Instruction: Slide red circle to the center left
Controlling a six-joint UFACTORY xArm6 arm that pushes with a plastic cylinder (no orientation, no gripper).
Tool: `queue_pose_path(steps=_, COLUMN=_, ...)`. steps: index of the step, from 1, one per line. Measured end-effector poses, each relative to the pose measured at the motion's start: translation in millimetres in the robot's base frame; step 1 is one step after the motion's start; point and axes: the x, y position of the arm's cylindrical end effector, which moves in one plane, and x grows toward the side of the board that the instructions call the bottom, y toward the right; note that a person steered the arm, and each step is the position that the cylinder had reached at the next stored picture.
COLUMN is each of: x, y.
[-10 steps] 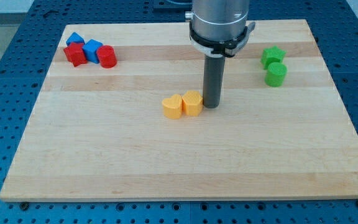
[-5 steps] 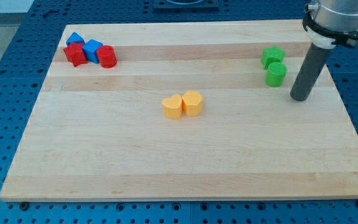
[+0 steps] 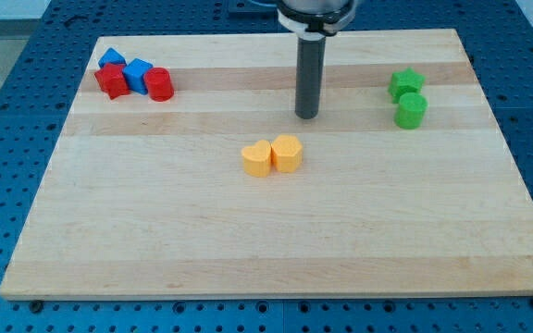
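Observation:
The red circle (image 3: 159, 84) sits at the board's upper left, at the right end of a tight cluster. It touches a blue block (image 3: 138, 73). A red star-like block (image 3: 112, 81) and another blue block (image 3: 111, 58) lie to its left. My tip (image 3: 307, 117) is down on the board in the upper middle, far to the right of the red circle and apart from every block. It stands just above and to the right of the two yellow blocks.
Two yellow blocks (image 3: 257, 158) (image 3: 287, 153) touch each other near the board's middle. A green star-like block (image 3: 404, 84) and a green cylinder (image 3: 411, 111) sit at the upper right. The wooden board (image 3: 266, 240) lies on a blue perforated table.
My tip swung from beside the yellow blocks out to the right near the green blocks, then back left to the upper middle. No block has moved.

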Motion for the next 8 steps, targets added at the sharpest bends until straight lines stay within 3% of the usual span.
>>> queue_pose_path(steps=2, x=4, y=-39)
queue_pose_path(steps=5, x=-48, y=-86)
queue_pose_path(steps=8, x=-61, y=-109)
